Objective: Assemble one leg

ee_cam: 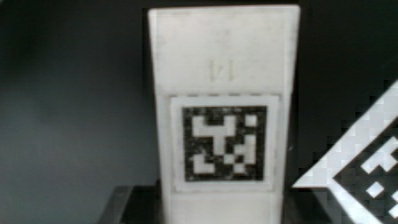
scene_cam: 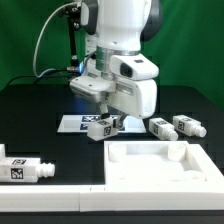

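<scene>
My gripper (scene_cam: 103, 121) is down at the table on a leg (scene_cam: 99, 128), a chunky white peg with a square tag, which lies at the edge of the marker board (scene_cam: 72, 122). In the wrist view the leg (ee_cam: 221, 90) fills the middle, its tag facing the camera. My gripper (ee_cam: 222, 206) has a dark finger tight against each side of the leg's near end. Two more legs (scene_cam: 160, 127) (scene_cam: 188, 127) lie at the exterior view's right. Another leg (scene_cam: 25, 168) lies at the front left.
A large flat white panel (scene_cam: 160, 178) with a raised rim lies at the front right, just in front of the gripper. A corner of the marker board (ee_cam: 370, 165) shows beside the held leg in the wrist view. A green backdrop stands behind the table.
</scene>
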Controlling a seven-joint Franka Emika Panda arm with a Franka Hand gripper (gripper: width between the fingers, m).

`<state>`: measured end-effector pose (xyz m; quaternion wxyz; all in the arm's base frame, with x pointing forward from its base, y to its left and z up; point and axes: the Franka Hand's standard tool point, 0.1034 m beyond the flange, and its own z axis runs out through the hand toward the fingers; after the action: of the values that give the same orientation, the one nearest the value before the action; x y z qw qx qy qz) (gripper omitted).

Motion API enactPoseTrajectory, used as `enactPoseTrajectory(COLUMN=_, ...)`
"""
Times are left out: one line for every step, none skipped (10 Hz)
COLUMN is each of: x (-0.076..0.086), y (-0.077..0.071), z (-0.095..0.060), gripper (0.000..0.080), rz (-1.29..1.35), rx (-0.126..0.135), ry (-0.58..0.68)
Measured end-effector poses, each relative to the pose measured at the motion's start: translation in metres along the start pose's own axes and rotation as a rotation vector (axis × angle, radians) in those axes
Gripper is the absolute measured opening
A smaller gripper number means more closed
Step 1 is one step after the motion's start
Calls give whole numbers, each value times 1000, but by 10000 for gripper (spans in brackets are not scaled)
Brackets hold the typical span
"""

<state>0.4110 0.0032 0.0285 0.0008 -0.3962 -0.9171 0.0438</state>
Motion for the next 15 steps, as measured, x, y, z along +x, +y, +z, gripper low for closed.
enactPoseTrajectory(x=7, y=1, z=1, gripper=284, rz=-128, rx=22, ry=17)
enactPoseTrajectory(x=10, y=1, z=1, gripper=284, rz=-180, rx=23, ry=24)
enactPoseTrajectory(x=8, y=-3, z=2, gripper=284, rz=-210, rx=25, ry=27)
enactPoseTrajectory(x=6, y=-4, z=2, gripper=284, rz=-273, rx=30, ry=19)
enactPoseTrajectory(x=5, y=-6, z=3, gripper=284, rz=-322, rx=35, ry=14)
enactPoseTrajectory(x=3, y=-8, z=4, gripper=284, rz=-358, rx=39, ry=9)
enactPoseTrajectory(x=3, y=-10, z=4, gripper=284, rz=-420, rx=45, ry=5)
enactPoseTrajectory(x=7, y=-12, z=9, gripper=284, rz=-487, rx=65, ry=18)
enactPoseTrajectory(x=10, y=-12, z=11, gripper=284, rz=-515, rx=86, ry=29)
enactPoseTrajectory(x=11, y=-10, z=11, gripper=284, rz=-575, rx=96, ry=24)
enactPoseTrajectory(x=10, y=-10, z=11, gripper=284, rz=-620, rx=98, ry=22)
enactPoseTrajectory(x=10, y=-10, z=11, gripper=284, rz=-649, rx=99, ry=19)
enactPoseTrajectory(x=9, y=-10, z=11, gripper=284, rz=-644, rx=99, ry=18)
enactPoseTrajectory(x=9, y=-11, z=11, gripper=284, rz=-634, rx=99, ry=18)
enactPoseTrajectory(x=9, y=-11, z=11, gripper=284, rz=-629, rx=100, ry=18)
